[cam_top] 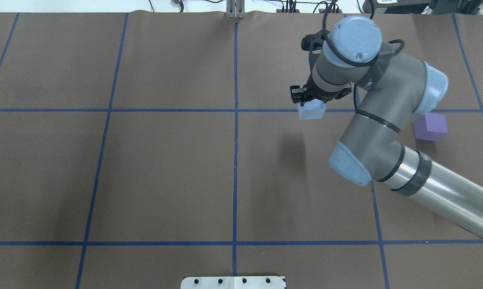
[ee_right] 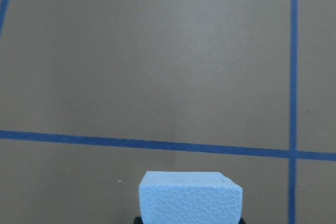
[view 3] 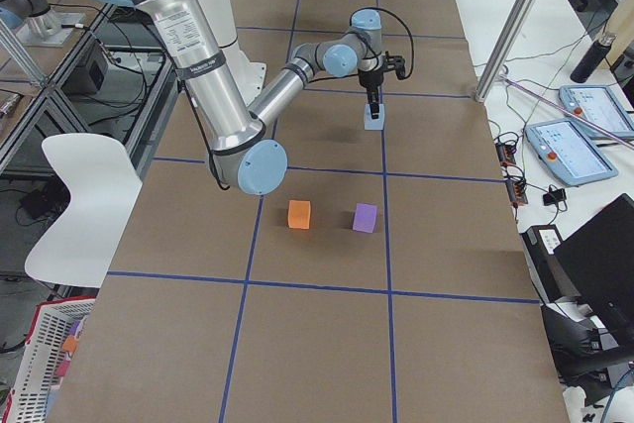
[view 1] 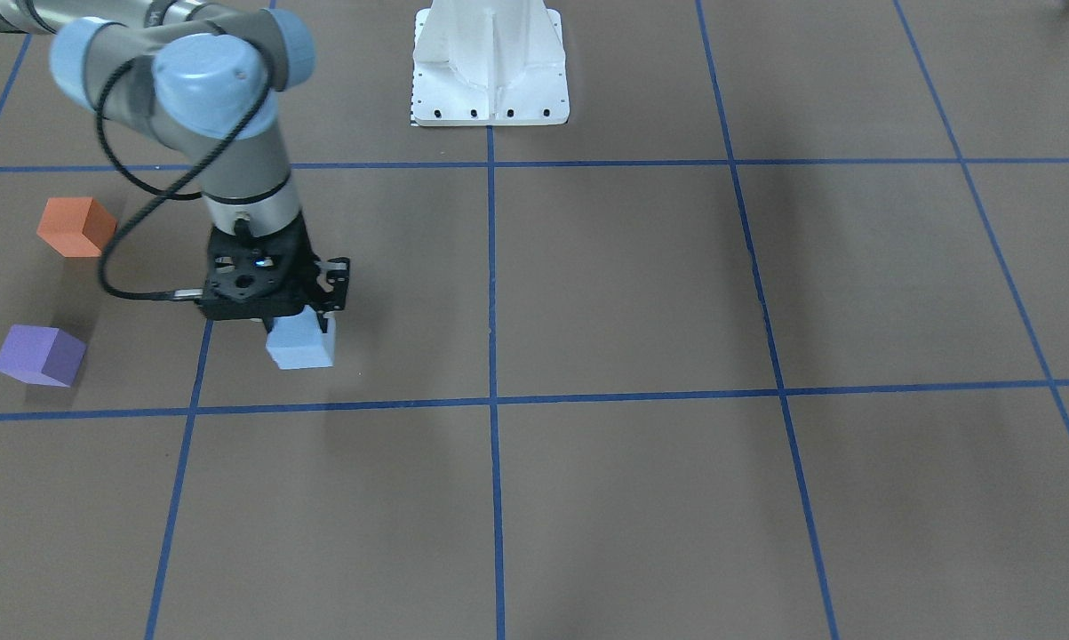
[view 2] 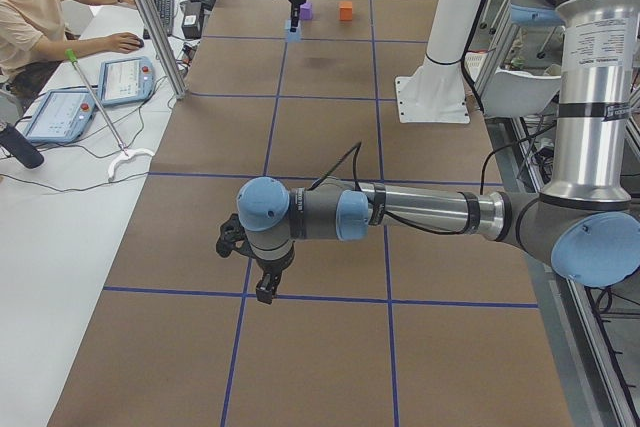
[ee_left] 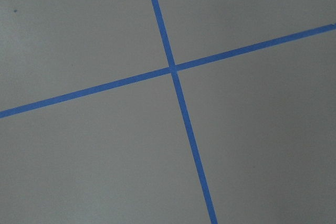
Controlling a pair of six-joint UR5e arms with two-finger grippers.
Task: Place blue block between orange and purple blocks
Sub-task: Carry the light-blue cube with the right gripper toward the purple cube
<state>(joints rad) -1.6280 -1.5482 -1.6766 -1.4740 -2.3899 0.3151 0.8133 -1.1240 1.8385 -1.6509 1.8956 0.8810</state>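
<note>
My right gripper (view 1: 306,331) is shut on the light blue block (view 1: 300,346) and holds it a little above the table; its shadow falls apart from it in the overhead view. The block also shows in the overhead view (cam_top: 311,110) and at the bottom of the right wrist view (ee_right: 191,196). The orange block (view 1: 75,227) and the purple block (view 1: 40,355) sit on the table off to one side of the gripper, with a gap between them. In the overhead view the purple block (cam_top: 430,127) shows and the orange one is hidden by the arm. My left gripper (view 2: 265,292) hangs over a tape crossing far from the blocks; I cannot tell whether it is open.
The brown table carries a grid of blue tape lines (view 1: 491,400). The white robot base (view 1: 490,71) stands at the table's edge. An operator (view 2: 30,17) sits at a side desk with tablets. A white chair (view 3: 84,205) stands off the table.
</note>
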